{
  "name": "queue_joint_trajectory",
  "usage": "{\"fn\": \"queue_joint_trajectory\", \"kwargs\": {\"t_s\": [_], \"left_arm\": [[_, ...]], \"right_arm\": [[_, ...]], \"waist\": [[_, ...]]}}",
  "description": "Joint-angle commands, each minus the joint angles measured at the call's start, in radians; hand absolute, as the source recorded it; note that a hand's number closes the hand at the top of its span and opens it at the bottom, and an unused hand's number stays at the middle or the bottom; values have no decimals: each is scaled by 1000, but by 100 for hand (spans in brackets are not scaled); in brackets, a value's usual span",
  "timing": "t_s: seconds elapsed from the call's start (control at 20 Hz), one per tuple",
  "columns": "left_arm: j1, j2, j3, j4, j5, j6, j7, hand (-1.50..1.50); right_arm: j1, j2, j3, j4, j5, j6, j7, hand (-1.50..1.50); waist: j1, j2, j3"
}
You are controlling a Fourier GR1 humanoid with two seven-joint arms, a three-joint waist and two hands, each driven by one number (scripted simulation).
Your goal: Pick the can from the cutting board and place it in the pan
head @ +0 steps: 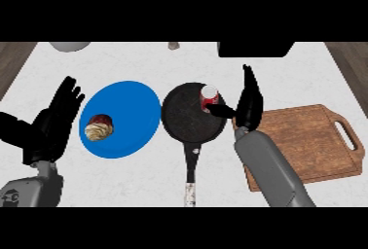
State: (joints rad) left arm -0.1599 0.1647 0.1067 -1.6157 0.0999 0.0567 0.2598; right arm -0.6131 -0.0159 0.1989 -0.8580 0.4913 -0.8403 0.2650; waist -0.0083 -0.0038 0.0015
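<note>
Can (209, 97) is upright inside the pan (188, 121), at its far right edge close to the rim, red body with pale top showing. My right robot hand (248, 104) is just beside it on the board side, fingers straight and pointing away from me, thumb (220, 111) reaching toward the can's base; I can't tell if the thumb touches it. So that robot hand reads as spread, not pinching anything. I judge the step as the release and pull-back: can looks set down, job nearly done. To do it well I keep the fingers spread and back the robot hand off to the right, over the cutting board (305, 143), rather than sweeping across the pan, since the thumb sits low by the can and a sideways brush could tip it. The can is near the rim, so I avoid any nudge outward. I lift a bit before withdrawing so the forearm clears the pan edge. Left robot hand (50, 124) rests spread at the view's left, fingers up, beside the blue plate (133, 104) with a small food item (99, 129) on it; I leave it alone. All sits on the white table (302, 78).
</note>
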Motion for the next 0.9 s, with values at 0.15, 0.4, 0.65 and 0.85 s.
{"fn": "queue_joint_trajectory", "kwargs": {"t_s": [0.15, 0.4, 0.65, 0.85], "left_arm": [[15, 2, 23, -17, 2, 21, 17, 0], [38, -27, -8, -3, -23, 23, -25, 0], [54, -33, -18, -13, -11, -5, -25, 0], [-21, -6, 18, 75, -9, -26, -57, 0]], "right_arm": [[386, -33, 9, -444, -220, 104, -237, -150], [641, -134, 37, -733, -355, 286, -314, -150], [833, -163, 34, -879, -361, 297, -393, -150], [843, -188, -36, -853, -370, 347, -412, -150]], "waist": [[-33, -9, 0], [-26, -4, -1], [0, 2, -2], [3, 4, -2]]}}
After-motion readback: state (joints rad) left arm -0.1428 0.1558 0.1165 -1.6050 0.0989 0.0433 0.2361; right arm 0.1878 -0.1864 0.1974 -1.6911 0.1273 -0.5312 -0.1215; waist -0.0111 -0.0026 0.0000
